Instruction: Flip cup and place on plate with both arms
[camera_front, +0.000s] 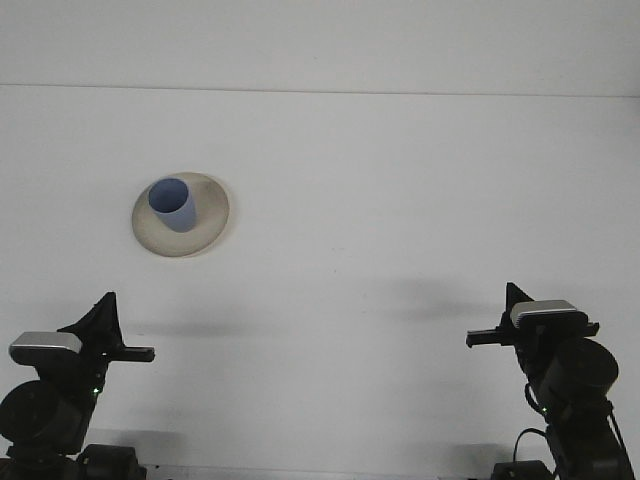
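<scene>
The cup (173, 204) sits off-centre on the plate (205, 222), so a nudge could tip it; both grippers' jaws are closed.

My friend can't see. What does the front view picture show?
A blue cup stands upright on a round beige plate on a white table. Two black robot arms sit at the near edge, the left gripper and right gripper both away from the cup.
</scene>
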